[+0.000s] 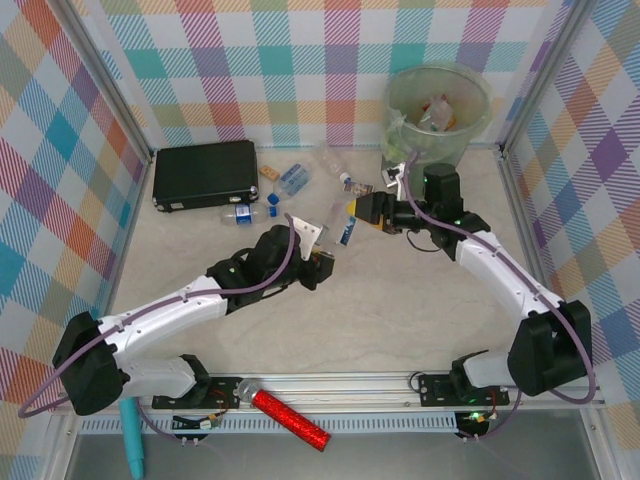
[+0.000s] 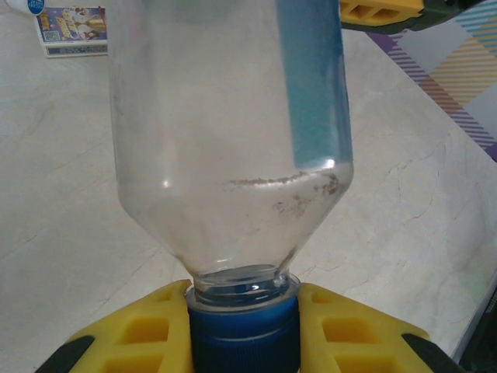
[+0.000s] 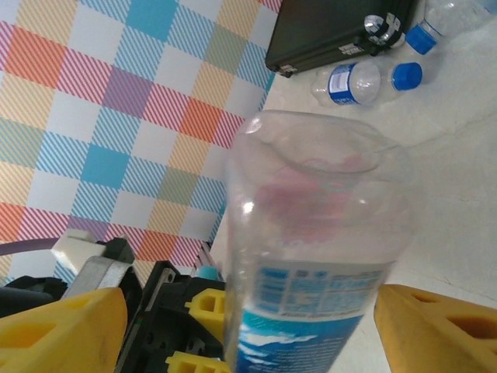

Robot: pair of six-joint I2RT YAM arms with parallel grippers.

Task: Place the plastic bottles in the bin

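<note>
Left claw (image 2: 245, 326): closed on the blue cap and neck of a clear bottle (image 2: 225, 140), one yellow finger on each side.
Held bottle: clear with a blue label, raised off the worktop (image 1: 400, 310) near its middle, between the two claws; a little dirty residue shows inside near the shoulder.
Right claw (image 3: 248, 326): open, its yellow fingers spread wide on either side of the bottle's base end, with a gap showing on each side.
Bin (image 1: 478, 122): at the back of the worktop, just beyond the held bottle and the right claw, with several bottles already inside.
Loose bottles (image 1: 245, 213): a few clear ones with blue caps lie on the far part of the worktop, near the black case (image 1: 205, 173).
Printed box (image 2: 71, 31): flat on the worktop beyond the held bottle.
Red glittery cylinder (image 1: 290, 418): lying on the rail at the near edge, between the arm bases.
</note>
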